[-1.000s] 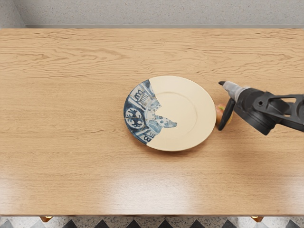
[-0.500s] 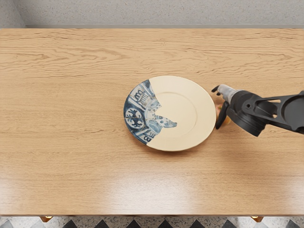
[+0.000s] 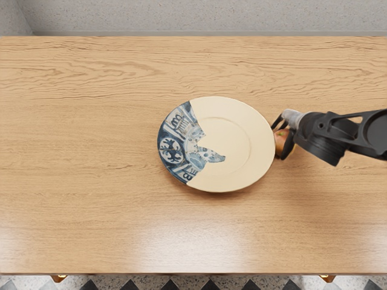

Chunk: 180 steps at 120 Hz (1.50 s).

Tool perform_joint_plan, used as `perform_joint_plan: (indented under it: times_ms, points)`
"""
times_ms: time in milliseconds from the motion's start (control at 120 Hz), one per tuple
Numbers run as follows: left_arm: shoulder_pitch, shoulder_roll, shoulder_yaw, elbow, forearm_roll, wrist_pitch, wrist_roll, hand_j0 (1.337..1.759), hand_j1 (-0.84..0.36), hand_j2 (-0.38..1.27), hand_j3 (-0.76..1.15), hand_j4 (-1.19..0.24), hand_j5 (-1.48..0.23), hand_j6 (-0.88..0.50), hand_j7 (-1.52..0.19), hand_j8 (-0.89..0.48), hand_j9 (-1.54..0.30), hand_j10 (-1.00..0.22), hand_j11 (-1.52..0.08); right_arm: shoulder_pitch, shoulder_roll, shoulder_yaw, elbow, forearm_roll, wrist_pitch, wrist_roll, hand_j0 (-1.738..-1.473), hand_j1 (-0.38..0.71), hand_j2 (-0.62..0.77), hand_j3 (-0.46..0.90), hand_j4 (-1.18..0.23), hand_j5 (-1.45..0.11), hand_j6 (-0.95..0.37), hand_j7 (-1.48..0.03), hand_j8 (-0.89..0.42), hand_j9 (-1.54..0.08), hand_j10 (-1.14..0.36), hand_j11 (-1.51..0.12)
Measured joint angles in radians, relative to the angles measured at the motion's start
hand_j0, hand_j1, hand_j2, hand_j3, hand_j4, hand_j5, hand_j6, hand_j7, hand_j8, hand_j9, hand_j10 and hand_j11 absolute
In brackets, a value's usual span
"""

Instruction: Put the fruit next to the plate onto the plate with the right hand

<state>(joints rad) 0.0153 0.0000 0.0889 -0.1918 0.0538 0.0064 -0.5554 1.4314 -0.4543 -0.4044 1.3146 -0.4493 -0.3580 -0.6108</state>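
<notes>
The fruit [image 3: 280, 143] lies on the worktop [image 3: 91, 121], just beside the right rim of the plate [image 3: 242, 109], not yet on it. The fingers [image 3: 288, 147] of the right hand [image 3: 305, 134] curl around the fruit from its outer side, apparently a grip for lifting it over the rim.

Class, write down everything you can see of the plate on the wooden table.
The plate is round and shallow and looks ceramic. Most of its face is cream, with a jagged-edged blue-and-white patterned patch on its left side. It lies flat on the wooden table, a little right of centre, with nothing on it. A fruit sits just off its right rim, with the right hand curled around it. Whether fruit and rim touch is unclear.
</notes>
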Motion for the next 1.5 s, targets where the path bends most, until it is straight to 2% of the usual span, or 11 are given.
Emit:
perform_joint_plan:
  times_ms: [67,258,467,658,850,917,1117,1150,1242,1367,1500]
  points:
    - [0.000,0.000,0.000,0.000,0.000,0.000,0.000,1.658,0.34,0.00,0.00,-0.01,-0.01,-0.01,-0.01,-0.01,-0.01,-0.01,-0.01,0.006,-0.008,0.003,0.001,0.015,0.015,0.000,-1.658,0.15,-0.03,0.00,-0.44,-0.58,-0.43,-0.57,-0.43,-0.58,-0.44,-0.58]
    - [0.000,0.000,0.000,0.000,0.000,0.000,0.000,1.658,0.34,0.00,0.00,-0.01,-0.01,-0.01,-0.01,-0.01,-0.01,-0.01,-0.01,0.017,-0.036,0.019,0.002,0.040,0.032,0.000,-1.656,0.21,0.20,0.00,-0.58,-0.76,-0.42,-0.76,-0.39,-0.76,-0.53,-0.76]
    - [0.000,0.000,0.000,0.000,0.000,0.001,0.000,1.658,0.34,0.00,0.00,-0.01,-0.01,-0.01,-0.01,-0.01,-0.01,-0.01,-0.01,0.018,-0.084,0.052,0.002,0.048,0.040,-0.002,-1.652,0.24,0.23,0.00,-0.48,-0.94,-0.33,-0.90,-0.30,-0.92,-0.44,-0.91]
    - [0.000,0.000,0.000,0.000,0.000,0.001,0.000,1.658,0.34,0.00,0.00,-0.01,-0.01,-0.01,-0.01,-0.01,-0.01,-0.01,-0.01,0.026,-0.113,0.111,0.001,0.050,0.054,-0.002,-1.654,0.26,0.32,0.00,-0.48,-1.00,-0.32,-0.96,-0.28,-0.98,-0.42,-0.96]
    - [0.000,0.000,0.000,0.000,0.000,0.001,-0.001,1.658,0.34,0.00,0.00,-0.01,-0.01,-0.01,-0.01,-0.01,-0.01,-0.01,-0.01,0.045,-0.117,0.171,0.002,0.052,0.060,-0.001,-1.655,0.24,0.31,0.00,-0.48,-1.02,-0.33,-0.99,-0.27,-1.00,-0.43,-0.99]
    - [0.000,0.000,0.000,0.000,0.000,0.000,0.000,1.658,0.34,0.00,0.00,-0.01,-0.01,-0.01,-0.01,-0.01,-0.01,-0.01,-0.01,0.047,-0.115,0.196,0.005,0.052,0.070,0.000,-1.654,0.21,0.22,0.00,-0.45,-1.04,-0.32,-0.99,-0.27,-1.03,-0.46,-1.03]
    - [0.000,0.000,0.000,0.000,0.000,0.000,0.000,1.658,0.34,0.00,0.00,-0.01,-0.01,-0.01,-0.01,-0.01,-0.01,-0.01,-0.01,0.060,-0.109,0.247,0.035,0.060,0.101,0.000,-1.656,0.28,0.39,0.00,-0.46,-1.11,-0.31,-1.02,-0.23,-1.07,-0.45,-1.07]
    - [0.000,0.000,0.000,0.000,0.000,0.000,0.000,1.658,0.34,0.00,0.00,-0.01,-0.01,-0.01,-0.01,-0.01,-0.01,-0.01,-0.01,0.063,-0.108,0.254,0.040,0.062,0.103,0.000,-1.656,0.25,0.35,0.00,-0.47,-1.13,-0.30,-1.03,-0.23,-1.08,-0.44,-1.09]
    - [0.000,0.000,0.000,0.000,0.000,0.000,0.000,1.658,0.34,0.00,0.00,-0.01,-0.01,-0.01,-0.01,-0.01,-0.01,-0.01,-0.01,0.069,-0.099,0.277,0.054,0.066,0.106,0.001,-1.658,0.26,0.37,0.00,-0.53,-1.16,-0.30,-1.05,-0.24,-1.12,-0.45,-1.13]
    - [0.000,0.000,0.000,0.000,0.000,0.000,0.000,1.658,0.34,0.00,0.00,-0.01,-0.01,-0.01,-0.01,-0.01,-0.01,-0.01,-0.01,0.074,-0.058,0.308,0.062,0.070,0.109,0.001,-1.658,0.31,0.56,0.00,-0.63,-1.21,-0.30,-1.08,-0.24,-1.17,-0.46,-1.18]
    - [0.000,0.000,0.000,0.000,0.000,0.000,0.000,1.658,0.34,0.00,0.00,-0.01,-0.01,-0.01,-0.01,-0.01,-0.01,-0.01,-0.01,0.074,0.005,0.342,0.063,0.075,0.111,0.000,-1.658,0.33,0.58,0.00,-0.69,-1.28,-0.27,-1.10,-0.20,-1.24,-0.44,-1.26]
